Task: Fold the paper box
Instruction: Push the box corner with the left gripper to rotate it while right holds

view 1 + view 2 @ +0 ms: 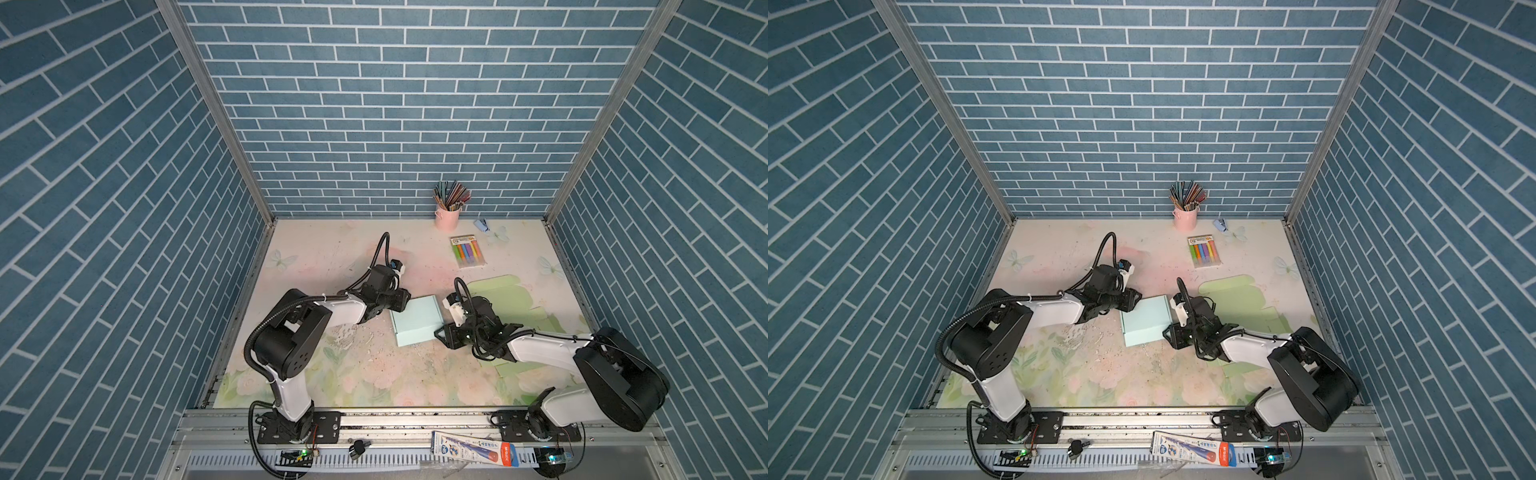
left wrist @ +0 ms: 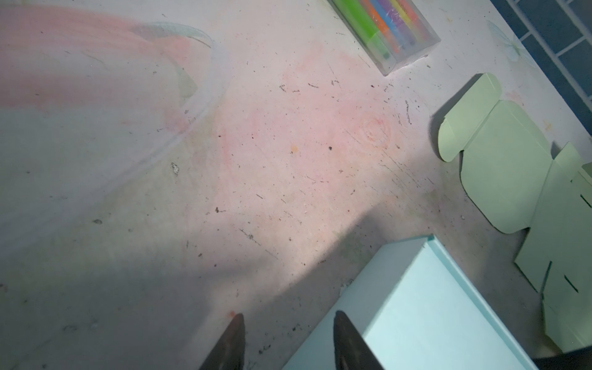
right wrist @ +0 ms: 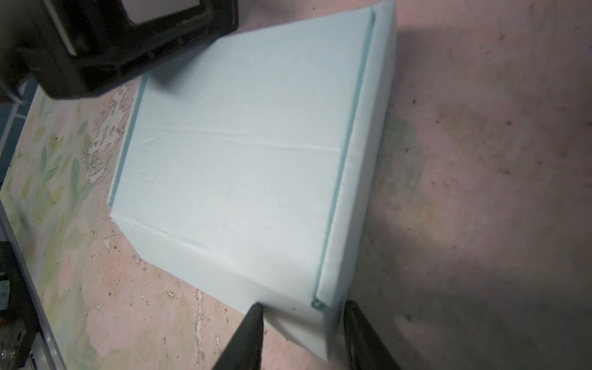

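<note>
The left gripper [image 2: 290, 336] has its jaws partly apart with nothing clamped between them: one finger [image 2: 347, 339] lies over the lid of the light blue folded paper box [image 2: 432, 304] and its twin is over the bare, flower-printed counter [image 1: 332, 249] just beside that box's edge. In both top views this gripper sits at the box's far left corner. The right gripper [image 3: 302, 320] straddles the opposite, near right corner of the box [image 3: 243, 144], with a dark finger [image 3: 253, 323] close against each wall of that corner; whether the jaws actually squeeze the paper I cannot tell. The box [image 1: 417, 320] lies closed and flat on the middle of the counter, turned slightly askew to its edges, lid seam along one side. Beyond it, toward the counter's right edge, a pale green unfolded cardboard box blank [image 1: 498, 297] lies flat, partly under the right arm. Farther back sits a clear pack of coloured marker pens [image 1: 467, 251], and at the far edge, toward the right corner, stands a pink cup of pencils [image 1: 447, 216].
</note>
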